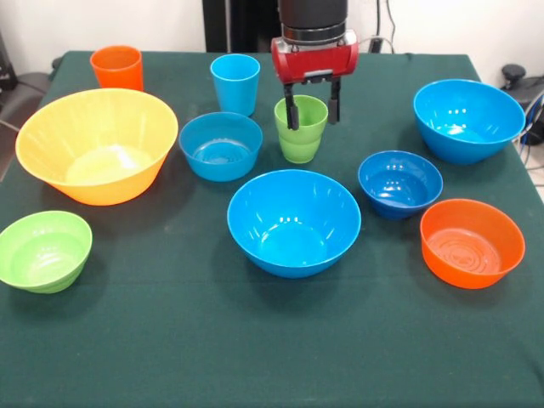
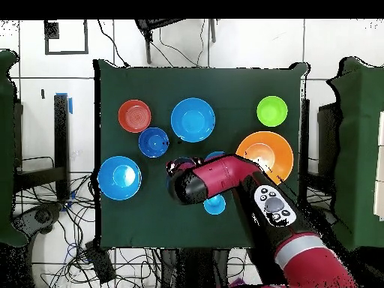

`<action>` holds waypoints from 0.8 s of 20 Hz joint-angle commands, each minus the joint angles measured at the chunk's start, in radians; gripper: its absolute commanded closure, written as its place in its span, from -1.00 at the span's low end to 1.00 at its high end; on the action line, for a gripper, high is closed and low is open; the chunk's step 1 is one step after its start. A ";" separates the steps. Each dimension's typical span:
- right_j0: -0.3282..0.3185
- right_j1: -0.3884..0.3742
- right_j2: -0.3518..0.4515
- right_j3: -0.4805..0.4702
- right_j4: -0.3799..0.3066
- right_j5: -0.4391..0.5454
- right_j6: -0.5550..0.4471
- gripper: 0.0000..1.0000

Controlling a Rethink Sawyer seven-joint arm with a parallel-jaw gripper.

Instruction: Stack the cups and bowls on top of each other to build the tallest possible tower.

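My gripper (image 1: 313, 109) hangs open over the lime green cup (image 1: 301, 136) at the table's far middle. One finger (image 1: 291, 110) hangs in front of the cup's near rim and the other is just outside its right wall. The orange cup (image 1: 116, 67) and the light blue cup (image 1: 235, 83) stand upright at the far side. All the bowls stand apart: yellow-orange (image 1: 96, 144), medium light blue (image 1: 220, 146), two large bright blue (image 1: 293, 223) (image 1: 468, 121), dark blue (image 1: 399, 184), orange (image 1: 472, 243), lime green (image 1: 44, 251). No nested tower shows.
In the overhead view my arm (image 2: 225, 178) lies across the table's middle and hides the gripper and the green cup. The green cloth (image 1: 255, 340) runs bare along the front edge. Cables lie off the table's far right corner (image 1: 527, 93).
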 commanded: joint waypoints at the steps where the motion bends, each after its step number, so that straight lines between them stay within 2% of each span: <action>1: 0.011 0.121 0.044 -0.075 -0.099 0.045 -0.144 -1.00; 3: 0.024 0.154 0.030 -0.092 -0.107 0.019 -0.120 -1.00; 6: 0.027 0.165 0.029 -0.092 -0.111 0.011 -0.112 -1.00; 12: -0.007 0.106 0.058 -0.030 -0.100 0.038 -0.132 -1.00; 16: -0.018 0.014 0.084 0.026 -0.065 0.078 -0.145 -1.00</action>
